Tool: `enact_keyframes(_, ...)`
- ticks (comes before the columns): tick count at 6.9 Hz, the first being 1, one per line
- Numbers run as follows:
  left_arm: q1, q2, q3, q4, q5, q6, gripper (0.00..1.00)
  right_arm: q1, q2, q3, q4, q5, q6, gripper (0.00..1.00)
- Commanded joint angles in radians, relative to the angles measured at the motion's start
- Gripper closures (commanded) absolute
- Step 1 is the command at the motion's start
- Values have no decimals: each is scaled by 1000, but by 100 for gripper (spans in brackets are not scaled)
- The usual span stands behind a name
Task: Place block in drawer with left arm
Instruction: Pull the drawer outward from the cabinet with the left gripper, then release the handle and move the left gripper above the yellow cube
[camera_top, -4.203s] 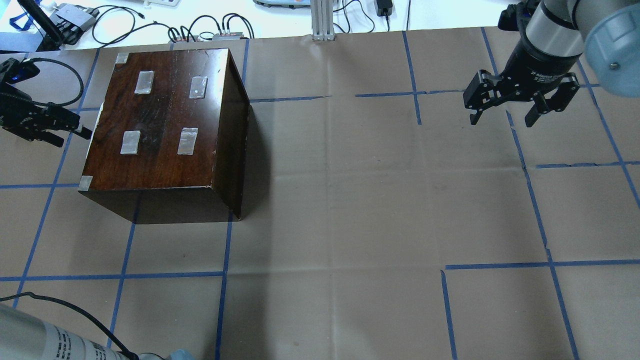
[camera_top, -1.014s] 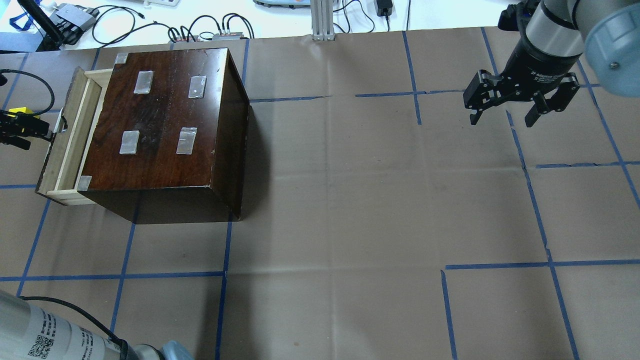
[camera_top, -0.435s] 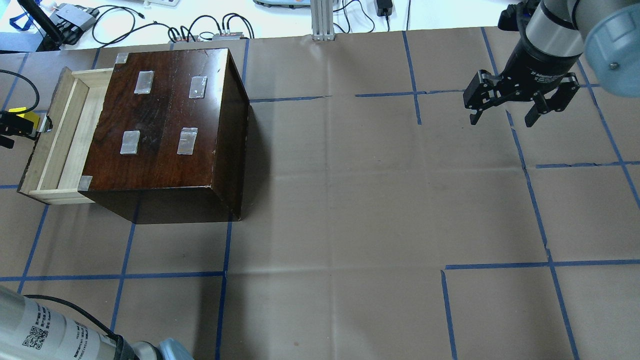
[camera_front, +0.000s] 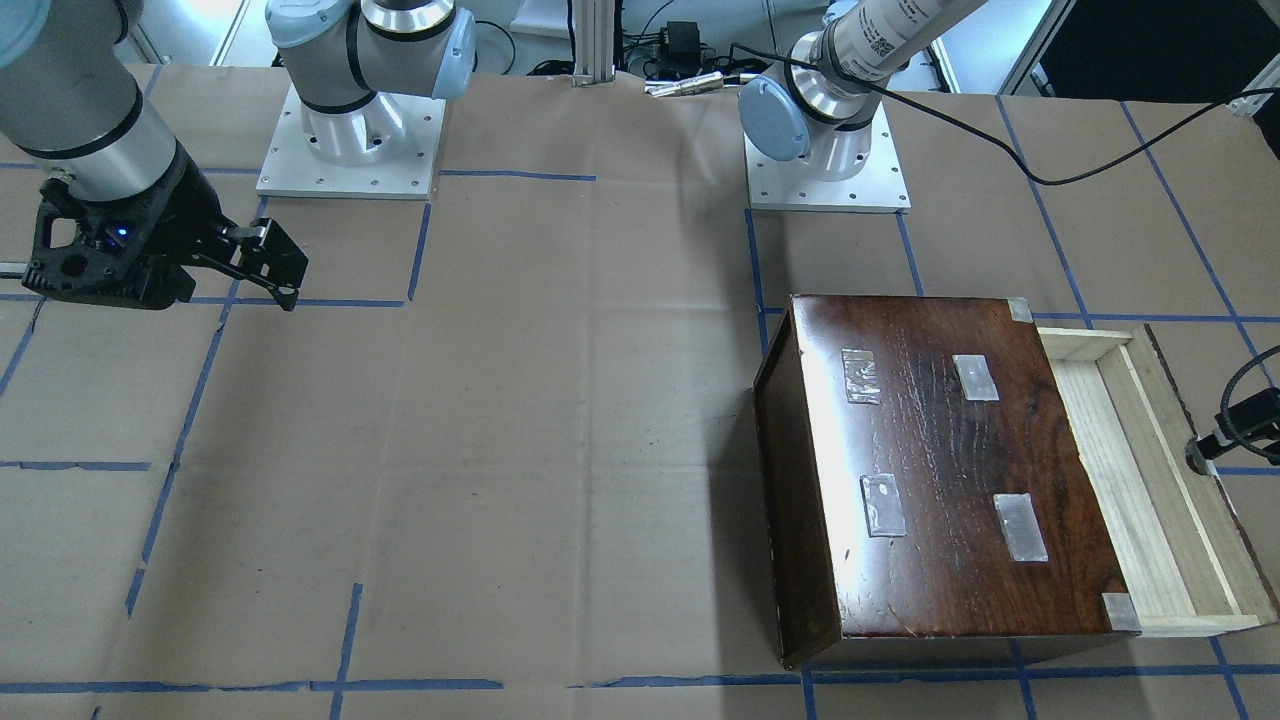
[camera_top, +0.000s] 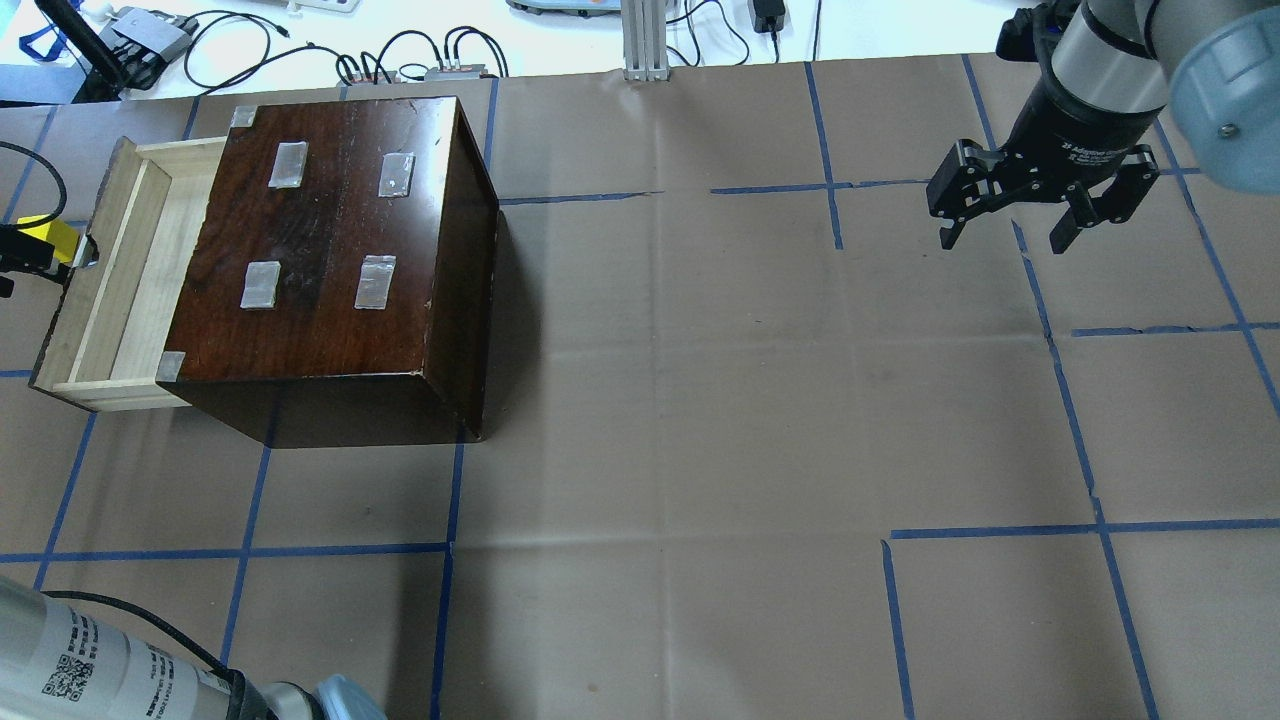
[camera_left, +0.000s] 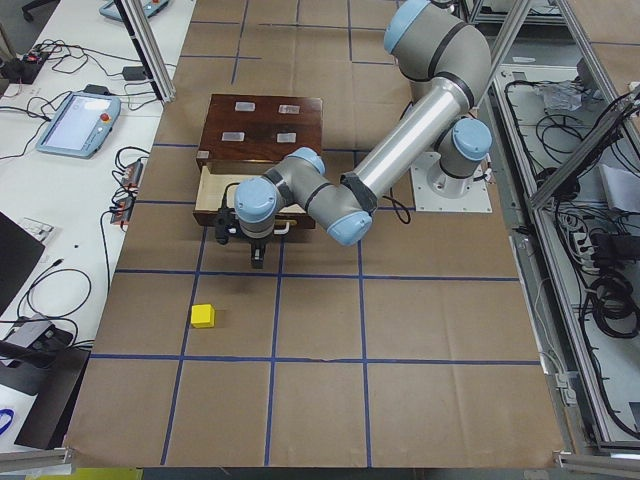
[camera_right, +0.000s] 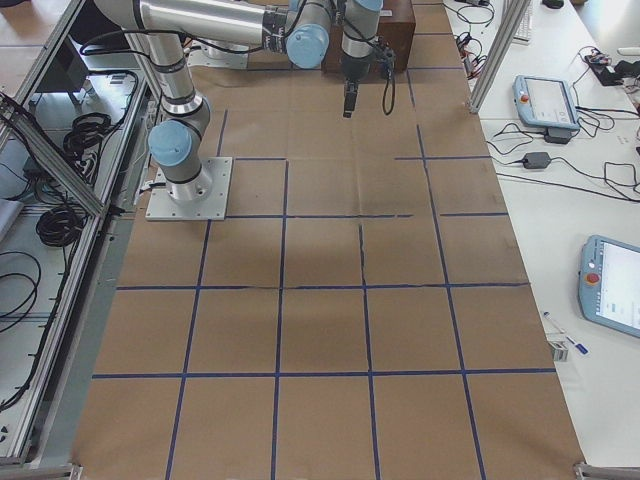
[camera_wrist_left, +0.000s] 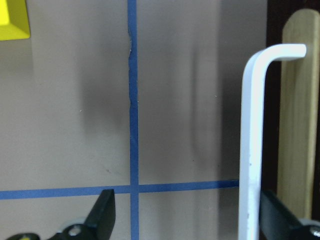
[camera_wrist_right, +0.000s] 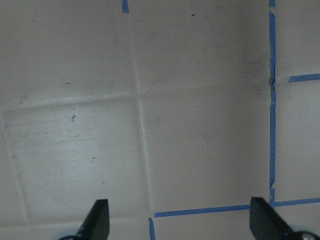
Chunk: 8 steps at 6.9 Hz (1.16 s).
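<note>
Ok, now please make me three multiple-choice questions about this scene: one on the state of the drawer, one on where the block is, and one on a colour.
1. In what state is the drawer?
A. Fully shut.
B. Pulled partly out of the box.
C. Taken out and lying apart from the box.

2. Where is the block?
A. On the table, apart from the box.
B. Inside the drawer.
C. On top of the box.

3. What colour are the tape lines on the table?
A. Red.
B. Blue.
C. Green.

Answers:
1 B: the pale tray sticks out of one side of the box.
2 A: the exterior left view shows it alone on the brown paper.
3 B: the grid lines are blue in every view.
</note>
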Motion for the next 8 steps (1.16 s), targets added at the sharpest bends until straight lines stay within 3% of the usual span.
enact_keyframes(1, 1, 15, 63, -21, 4, -3, 0, 0, 0, 1, -1, 0, 0, 0)
enact_keyframes(3, 8, -47, 205, -50, 62, -3, 0, 0, 0, 1, -1, 0, 0, 0)
enact_keyframes(8, 10, -291, 534, -78, 96, -3, 0, 0, 0, 0, -1, 0, 0, 0)
